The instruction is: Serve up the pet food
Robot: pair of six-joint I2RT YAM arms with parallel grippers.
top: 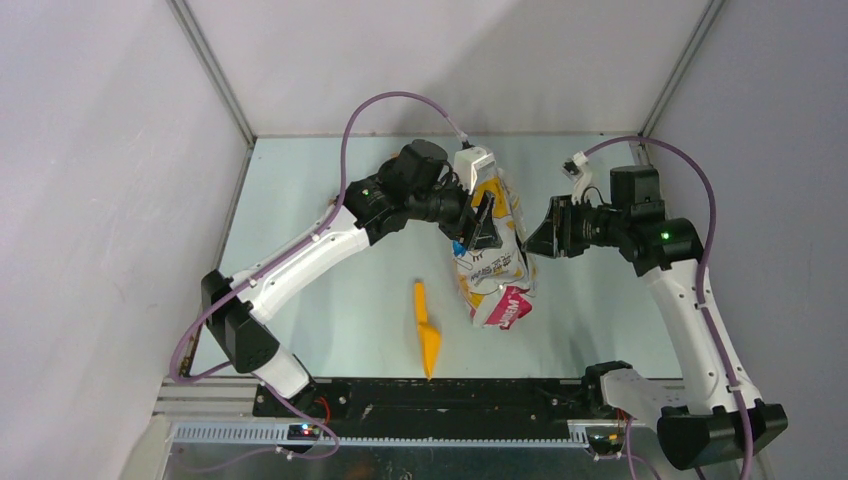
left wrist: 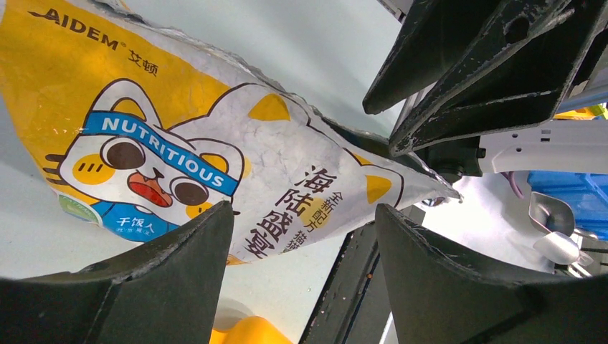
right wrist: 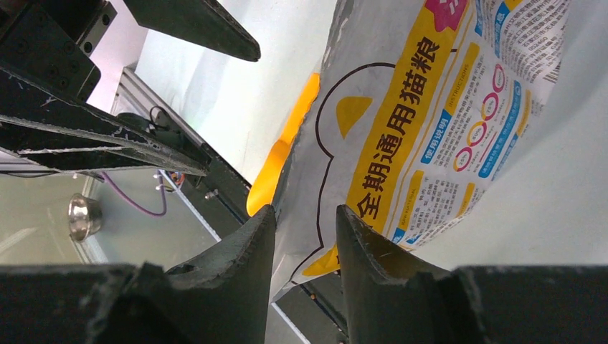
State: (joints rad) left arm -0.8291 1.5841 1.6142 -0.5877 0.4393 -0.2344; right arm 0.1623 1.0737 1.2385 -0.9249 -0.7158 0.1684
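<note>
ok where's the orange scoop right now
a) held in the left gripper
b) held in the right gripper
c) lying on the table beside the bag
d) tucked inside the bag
C: the orange scoop lies flat on the table, apart from the bag on the left arm's side and nearer the arm bases.

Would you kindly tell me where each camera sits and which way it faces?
Top external: above and behind, looking down on the table; both arms show.
Left wrist: on left gripper, facing bag's cat side; open fingers show.
Right wrist: on right gripper, facing bag's printed back; fingers are part open.
Shared: all see bag and orange scoop.
</note>
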